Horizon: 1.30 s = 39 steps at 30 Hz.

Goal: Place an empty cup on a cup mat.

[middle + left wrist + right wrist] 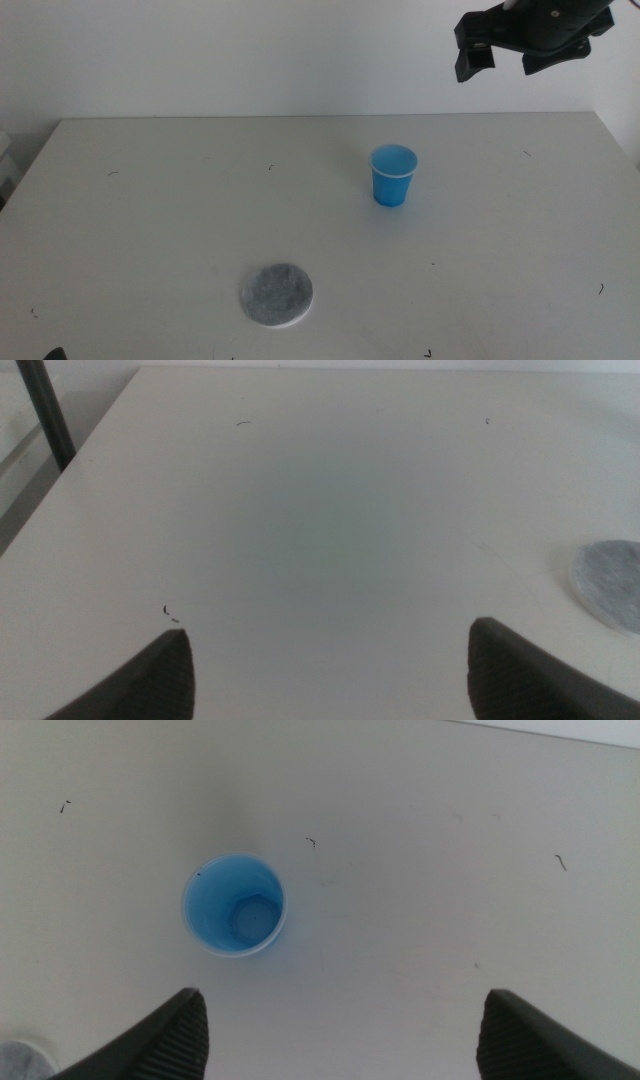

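Our right gripper [508,60] hangs high above the far right of the tabletop [150,200], jaws spread wide and holding nothing, which suits an approach from above: the wrist camera looks straight down into the cup [234,905], so we judge the arm is lining up for a descent. The cup stands upright and empty, right of centre, untouched. From the cup, the cup mat [277,295] lies at about seven o'clock, well apart, flat near the front edge. Our left gripper [330,660] waits low over the front left, jaws likewise spread, the mat just showing at its side. We count one cup, one mat, two grippers
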{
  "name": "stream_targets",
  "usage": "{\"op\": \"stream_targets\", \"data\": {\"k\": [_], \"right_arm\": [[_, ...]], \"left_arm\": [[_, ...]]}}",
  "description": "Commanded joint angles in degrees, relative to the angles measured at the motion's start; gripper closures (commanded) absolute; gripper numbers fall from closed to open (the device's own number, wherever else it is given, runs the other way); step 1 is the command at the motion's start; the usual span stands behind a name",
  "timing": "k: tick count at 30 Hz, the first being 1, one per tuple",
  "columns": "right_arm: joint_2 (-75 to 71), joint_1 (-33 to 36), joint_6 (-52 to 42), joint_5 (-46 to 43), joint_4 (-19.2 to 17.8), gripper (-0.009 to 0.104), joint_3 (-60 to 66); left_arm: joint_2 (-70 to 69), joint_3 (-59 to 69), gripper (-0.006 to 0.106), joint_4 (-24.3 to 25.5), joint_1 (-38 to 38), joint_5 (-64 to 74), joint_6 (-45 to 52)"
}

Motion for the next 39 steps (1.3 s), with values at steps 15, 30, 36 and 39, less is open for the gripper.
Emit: {"op": "stream_targets", "data": {"k": [15,30,36,39], "right_arm": [[19.0,1.2,8.5,0.9,1.5,0.008,-18.6],[28.3,1.5,10.4,2.4,2.4,0.034,-20.5],[30.5,1.8,10.4,1.9,2.8,0.041,-20.5],[31.8,1.8,10.5,1.9,2.8,0.045,-20.5]], "left_arm": [[-0.2,-0.3,-0.005,0.0,0.1,-3.8,-0.6],[-0.2,-0.3,-0.005,0.0,0.1,-3.8,-0.6],[-0.2,-0.3,-0.005,0.0,0.1,-3.8,-0.6],[-0.2,-0.3,-0.005,0.0,0.1,-3.8,-0.6]]}}
